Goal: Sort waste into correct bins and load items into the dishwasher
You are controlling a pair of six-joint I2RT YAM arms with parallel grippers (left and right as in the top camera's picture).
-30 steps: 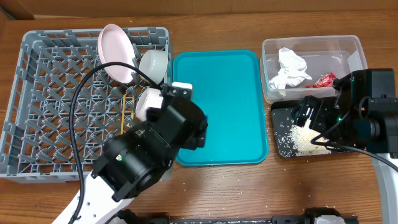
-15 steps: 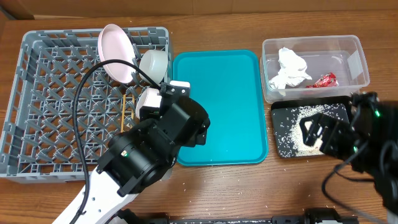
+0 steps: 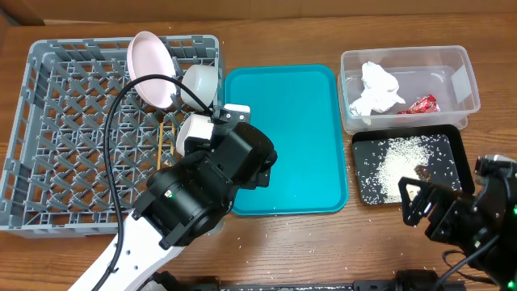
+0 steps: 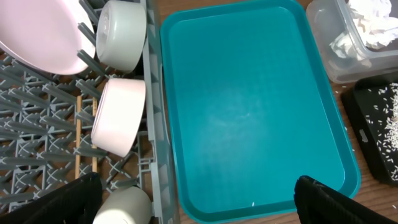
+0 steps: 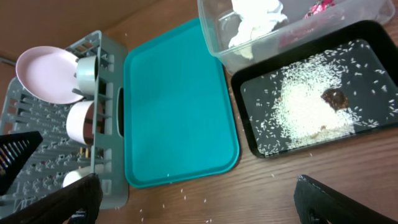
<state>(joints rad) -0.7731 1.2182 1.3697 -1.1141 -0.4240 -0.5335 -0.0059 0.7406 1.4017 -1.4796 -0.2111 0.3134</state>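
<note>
One plate (image 3: 152,69), two bowls (image 4: 118,115), one cup (image 4: 124,205) are racked at nine o'clock; left gripper (image 4: 199,202), right gripper (image 5: 199,202) are spread wide, empty.

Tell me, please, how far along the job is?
Done: napkin and red wrapper in the clear tub; rice and brown scrap in the black tray; plate, two bowls, cup and chopsticks in the grey rack. In hand: nothing, left gripper and right gripper open. Left: stray rice grains on the table.

Teal tray (image 3: 299,137), black tray (image 5: 373,43) speckled white, pink plate (image 3: 149,65).
</note>
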